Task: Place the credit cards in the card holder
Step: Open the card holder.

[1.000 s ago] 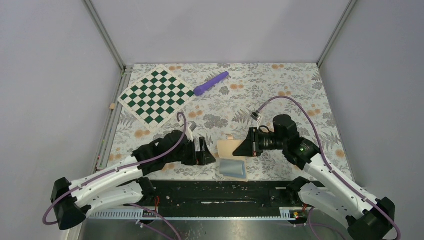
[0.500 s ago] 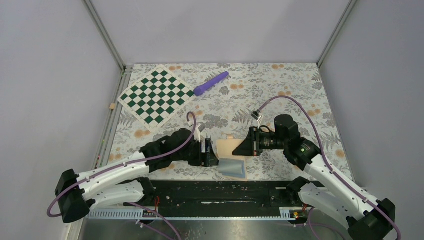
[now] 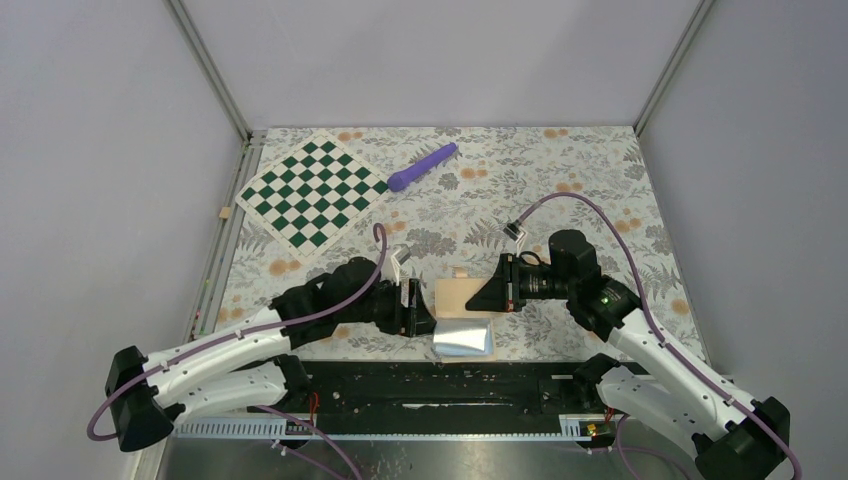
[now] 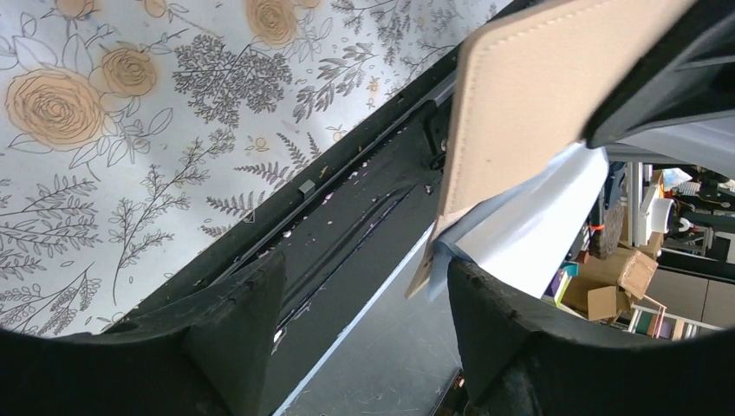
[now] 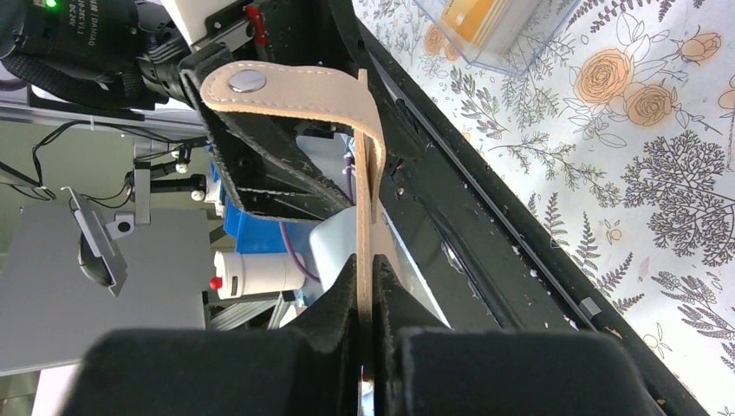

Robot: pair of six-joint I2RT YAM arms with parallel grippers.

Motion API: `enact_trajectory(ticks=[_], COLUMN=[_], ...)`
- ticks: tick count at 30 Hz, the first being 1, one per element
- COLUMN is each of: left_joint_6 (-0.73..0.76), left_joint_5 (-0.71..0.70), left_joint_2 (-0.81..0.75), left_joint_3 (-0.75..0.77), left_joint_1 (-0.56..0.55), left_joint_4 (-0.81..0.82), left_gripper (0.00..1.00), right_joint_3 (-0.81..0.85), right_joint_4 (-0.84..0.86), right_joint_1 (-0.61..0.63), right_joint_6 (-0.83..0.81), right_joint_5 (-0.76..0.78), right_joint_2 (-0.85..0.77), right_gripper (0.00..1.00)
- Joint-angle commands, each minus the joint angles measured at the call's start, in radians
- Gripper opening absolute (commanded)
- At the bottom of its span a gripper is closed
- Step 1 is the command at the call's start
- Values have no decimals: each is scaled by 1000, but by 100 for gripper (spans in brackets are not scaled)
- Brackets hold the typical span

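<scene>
The right end effector (image 5: 364, 269) is pressed together on the edge of a small tan leather-like folding wallet (image 5: 366, 186), pinching one stiff panel upright between its fingers. The wallet's strap (image 5: 295, 87), with a round metal snap (image 5: 247, 81), curls over to the left in the right wrist view.

Facing it from the other side, the left end effector (image 4: 364, 273) has its fingers spread. The wallet's lower corner and its light blue inner pocket panel (image 4: 537, 225) hang between them; whether either finger touches it I cannot tell.

The wallet is lifted over the near edge of the floral-patterned worktop (image 3: 560, 170), between the two arms. The orange-yellow plastic cards (image 5: 481, 17) lie inside a clear plastic case (image 5: 529, 39) on the worktop just beyond. Farther back lie a green-and-white chequered mat (image 3: 312, 192) and a purple cylindrical stick (image 3: 422, 166).
</scene>
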Motion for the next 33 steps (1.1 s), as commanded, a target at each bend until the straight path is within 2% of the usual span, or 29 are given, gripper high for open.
enact_trajectory(ticks=[1,8,14,19,25,33], left_joint_6=[14,52,120,152,201,226], left_joint_5=[58,19,2,-11,-72,-120], left_joint_2=[-34,-55,2,48,140,207], left_joint_3=[35,72,132,173,263,350], left_joint_1=[-8,-8,-7,-12,-47,-95], left_joint_4=[133,17,-132,-193,-325,-416], left_gripper=[68,70,75,76,76,73], right_joint_3=[-6,-4,-3,-5,-8,0], right_joint_4=[49,49,49,48,44,0], right_joint_1=[-3,-4,-4,-3,-4,-3], right_joint_6=[6,5,4,4,0,-31], right_joint_5=[-16,-20,-21,-23,-20,-8], right_joint_2=[1,6,10,17,23,25], right_gripper=[0,0,0,0,0,0])
